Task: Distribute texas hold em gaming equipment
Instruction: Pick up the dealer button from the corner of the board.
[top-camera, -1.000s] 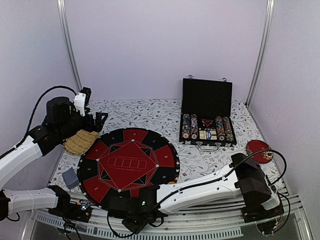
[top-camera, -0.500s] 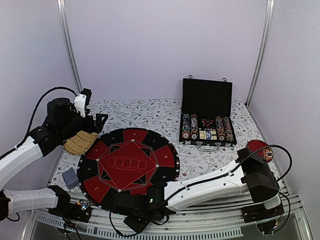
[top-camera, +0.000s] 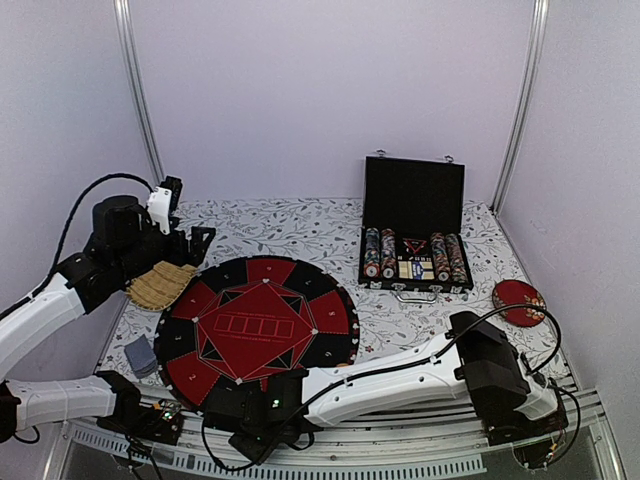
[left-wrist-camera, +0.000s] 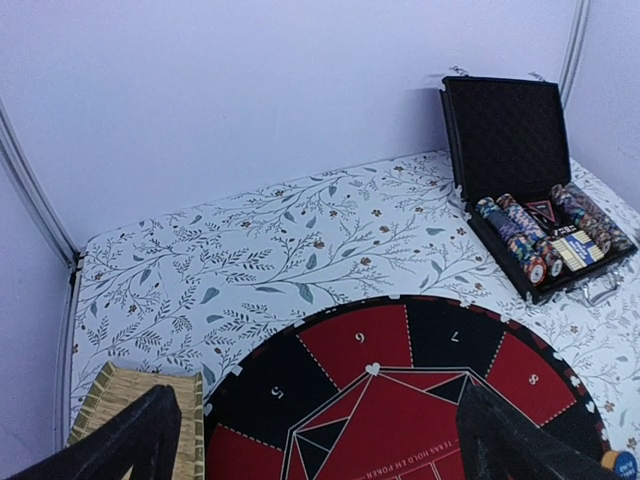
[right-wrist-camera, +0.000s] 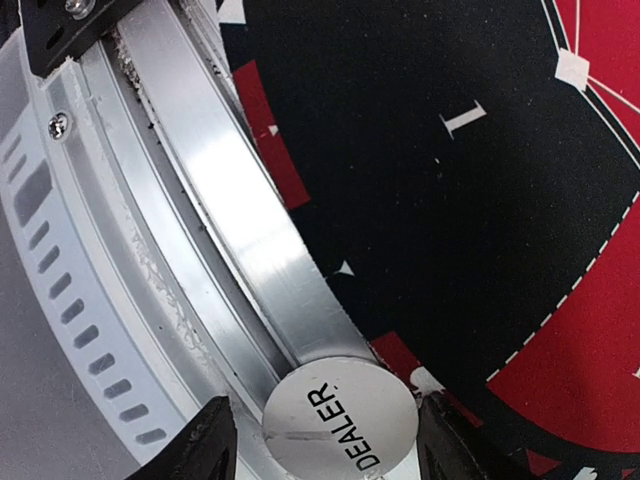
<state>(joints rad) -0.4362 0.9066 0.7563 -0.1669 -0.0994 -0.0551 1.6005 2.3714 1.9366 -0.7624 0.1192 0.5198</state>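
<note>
The white "DEALER" disc (right-wrist-camera: 340, 420) lies flat at the near edge of the round red-and-black poker mat (right-wrist-camera: 450, 200), partly on the metal rail. My right gripper (right-wrist-camera: 330, 450) is open, with one finger on each side of the disc and a small gap at each. In the top view this gripper (top-camera: 255, 415) is low at the mat's (top-camera: 258, 330) front rim. A grey-blue card deck (top-camera: 140, 355) rests left of the mat. My left gripper (left-wrist-camera: 320, 450) hangs open and empty above the mat's far-left side. A small blue disc (left-wrist-camera: 620, 465) sits at the mat's right rim.
An open black case (top-camera: 415, 225) with rows of chips stands at the back right. A red round coaster (top-camera: 518, 300) lies right of it. A woven straw mat (top-camera: 160, 283) sits under the left gripper (top-camera: 190, 240). The metal frame rail (right-wrist-camera: 230, 220) runs along the near edge.
The right gripper's jaws have spread apart, letting go of the DEALER disc. The right arm shifted along the near edge. The left arm has not moved.
</note>
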